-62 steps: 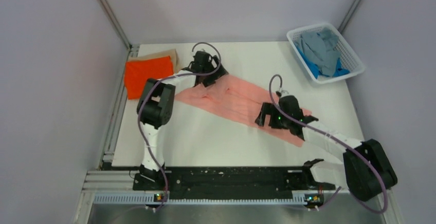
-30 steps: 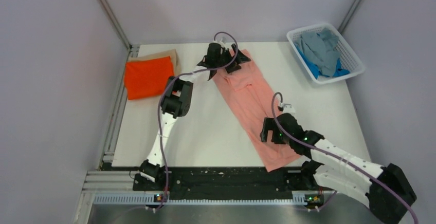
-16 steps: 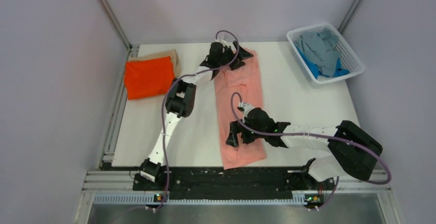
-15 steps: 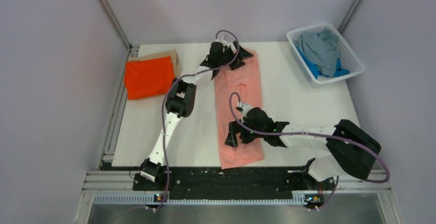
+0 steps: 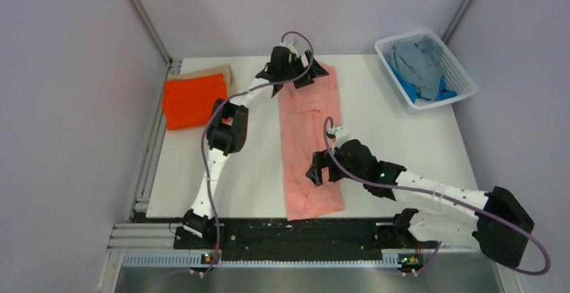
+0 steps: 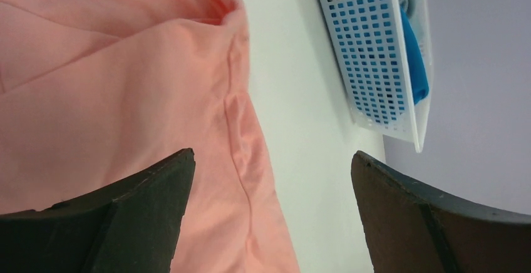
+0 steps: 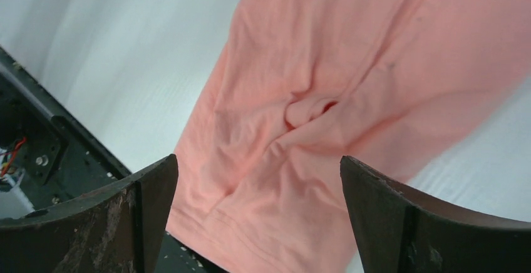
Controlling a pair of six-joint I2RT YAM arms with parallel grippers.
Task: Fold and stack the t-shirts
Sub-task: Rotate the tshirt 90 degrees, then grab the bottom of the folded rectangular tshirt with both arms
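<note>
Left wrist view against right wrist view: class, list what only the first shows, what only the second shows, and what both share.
Left wrist only: the white mesh basket holding blue cloth. Right wrist only: the black base rail at the near edge, and a bunched pucker in the salmon pink t-shirt. Both: that t-shirt lying on the white table, framed by an open gripper, the left gripper in one and the right gripper in the other.

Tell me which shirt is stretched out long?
The salmon pink shirt, mid-table. The orange shirt is folded; the grey shirt and blue shirt lie crumpled in the basket.
</note>
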